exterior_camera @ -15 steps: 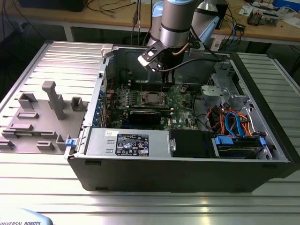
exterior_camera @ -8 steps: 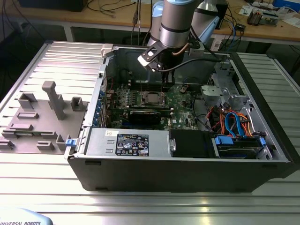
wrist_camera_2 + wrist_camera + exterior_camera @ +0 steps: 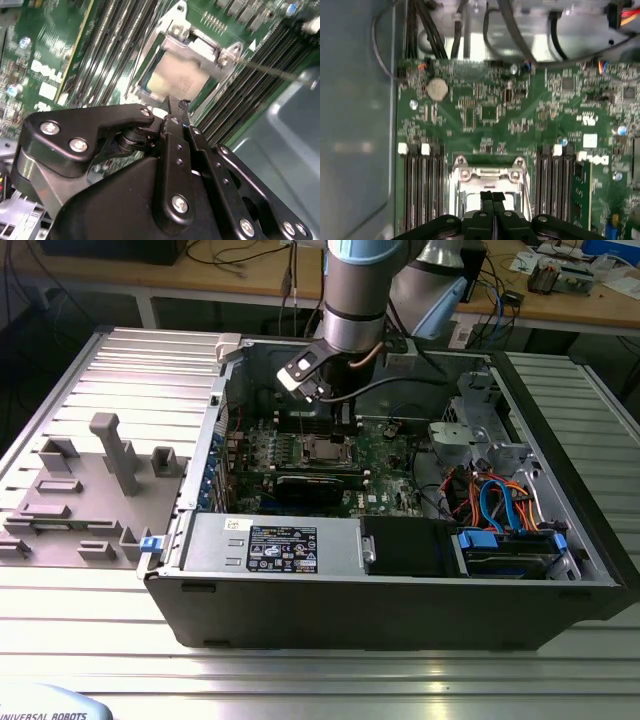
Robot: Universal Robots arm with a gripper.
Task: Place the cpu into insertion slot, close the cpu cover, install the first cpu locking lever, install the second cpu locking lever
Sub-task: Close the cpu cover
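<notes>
1. Second wrist view: the cpu (image 3: 175, 75) lay flat in the insertion slot (image 3: 146, 86), its pale metal top showing through the open centre of the cpu cover (image 3: 200, 47).
2. The pincer (image 3: 175, 107) hung close over the slot's edge, fingertips pressed together with nothing between them.
3. Memory slots (image 3: 420, 185) flanked the slot on the green motherboard (image 3: 520, 125).
4. The arm (image 3: 355, 300) reached down into the open computer case (image 3: 400, 590) on the ridged bench (image 3: 100, 640).

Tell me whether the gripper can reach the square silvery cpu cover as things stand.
Probably yes: the shut gripper hangs over the thin square silvery metal cpu cover, and nothing lies between them.
</notes>
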